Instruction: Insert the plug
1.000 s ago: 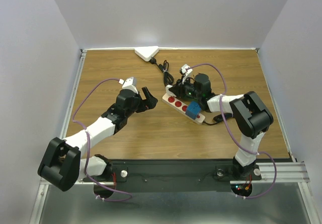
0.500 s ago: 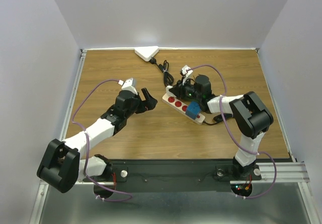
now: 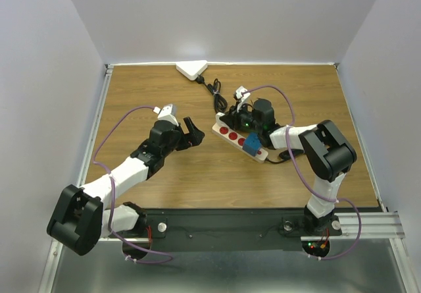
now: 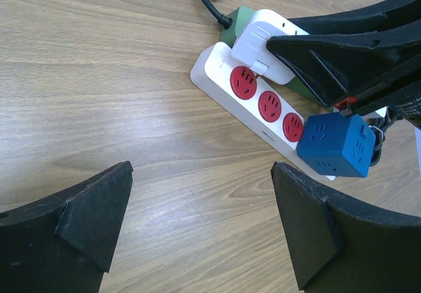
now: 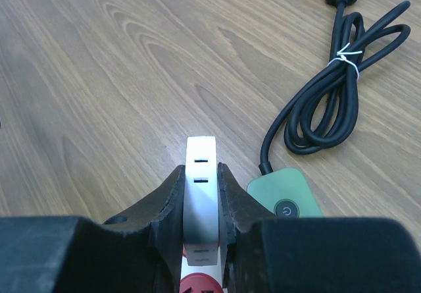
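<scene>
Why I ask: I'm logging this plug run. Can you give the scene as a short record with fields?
power strip: three red sockets free, blue cube on one end
right tool: shut on white plug, at the strip's other end
left tool: open, empty, apart from the strip
green box: beside the strip, black cord attached
plug seated: cannot tell

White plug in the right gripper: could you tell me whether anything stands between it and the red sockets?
Nothing visible does. The right gripper holds the white plug close by the three bare red sockets of the power strip; the blue cube adapter sits at the strip's other end.
</scene>
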You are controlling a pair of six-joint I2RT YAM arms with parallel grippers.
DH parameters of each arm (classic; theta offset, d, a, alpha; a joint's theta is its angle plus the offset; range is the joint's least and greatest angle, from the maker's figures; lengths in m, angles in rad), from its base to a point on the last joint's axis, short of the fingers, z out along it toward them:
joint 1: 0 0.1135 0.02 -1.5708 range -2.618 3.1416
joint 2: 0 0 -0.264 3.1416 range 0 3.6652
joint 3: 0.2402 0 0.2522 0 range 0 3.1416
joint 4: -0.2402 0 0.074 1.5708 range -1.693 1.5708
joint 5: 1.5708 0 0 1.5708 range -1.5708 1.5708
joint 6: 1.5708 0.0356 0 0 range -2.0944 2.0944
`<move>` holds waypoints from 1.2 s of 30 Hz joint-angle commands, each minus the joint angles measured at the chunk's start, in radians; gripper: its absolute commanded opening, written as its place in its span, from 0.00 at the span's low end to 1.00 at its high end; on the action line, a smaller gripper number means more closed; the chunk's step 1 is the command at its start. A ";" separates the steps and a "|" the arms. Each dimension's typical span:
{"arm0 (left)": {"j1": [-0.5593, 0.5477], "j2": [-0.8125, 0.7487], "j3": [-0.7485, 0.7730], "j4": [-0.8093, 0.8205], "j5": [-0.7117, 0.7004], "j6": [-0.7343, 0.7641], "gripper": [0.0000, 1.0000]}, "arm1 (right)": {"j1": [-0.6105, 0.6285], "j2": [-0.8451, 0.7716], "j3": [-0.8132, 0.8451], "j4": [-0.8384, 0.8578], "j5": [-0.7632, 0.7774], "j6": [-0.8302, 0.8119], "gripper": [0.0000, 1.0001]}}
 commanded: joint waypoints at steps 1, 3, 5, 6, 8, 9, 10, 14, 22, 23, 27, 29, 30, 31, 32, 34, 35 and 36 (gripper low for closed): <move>0.007 -0.032 -0.011 0.034 0.007 0.007 0.99 | 0.011 0.006 0.019 0.038 0.020 -0.022 0.00; 0.007 -0.035 -0.012 0.034 0.007 0.008 0.99 | 0.011 0.010 0.016 0.038 0.024 -0.022 0.00; 0.007 -0.036 -0.012 0.034 0.007 0.008 0.99 | 0.010 0.012 0.010 0.040 0.026 -0.051 0.00; 0.007 -0.038 -0.014 0.034 0.007 0.008 0.99 | 0.011 0.012 -0.001 0.043 0.026 -0.056 0.00; 0.007 -0.038 -0.015 0.036 0.007 0.010 0.99 | 0.010 0.010 -0.015 0.058 0.029 -0.068 0.01; 0.007 -0.036 -0.017 0.036 0.007 0.010 0.99 | 0.011 0.010 -0.021 0.063 0.032 -0.072 0.00; 0.007 -0.036 -0.018 0.036 0.008 0.011 0.99 | 0.011 0.009 -0.033 0.072 0.035 -0.076 0.00; 0.009 -0.036 -0.017 0.034 0.010 0.015 0.99 | 0.011 0.004 -0.064 0.103 0.037 -0.076 0.00; 0.009 -0.033 -0.014 0.034 0.010 0.025 0.99 | 0.014 -0.022 -0.145 0.185 0.063 -0.073 0.00; 0.009 -0.030 -0.014 0.034 0.010 0.027 0.99 | 0.014 -0.026 -0.153 0.205 0.066 -0.071 0.00; 0.009 -0.029 -0.014 0.037 0.011 0.028 0.99 | 0.022 -0.039 -0.190 0.236 0.080 -0.054 0.00; 0.009 -0.027 -0.012 0.039 0.011 0.030 0.99 | 0.030 -0.043 -0.194 0.241 0.086 -0.054 0.00; 0.009 -0.027 -0.012 0.039 0.013 0.031 0.99 | 0.037 -0.042 -0.201 0.242 0.087 -0.056 0.00; 0.010 -0.026 -0.014 0.040 0.013 0.033 0.99 | 0.040 -0.043 -0.204 0.241 0.095 -0.057 0.00; 0.010 -0.024 -0.014 0.040 0.013 0.033 0.99 | 0.045 -0.045 -0.207 0.241 0.099 -0.057 0.00; 0.010 -0.021 -0.014 0.045 0.016 0.035 0.99 | 0.053 -0.042 -0.217 0.241 0.104 -0.056 0.00; 0.010 -0.018 -0.015 0.046 0.019 0.035 0.99 | 0.056 -0.040 -0.225 0.241 0.113 -0.057 0.01; 0.010 -0.016 -0.015 0.047 0.022 0.036 0.99 | 0.060 -0.039 -0.228 0.242 0.116 -0.062 0.00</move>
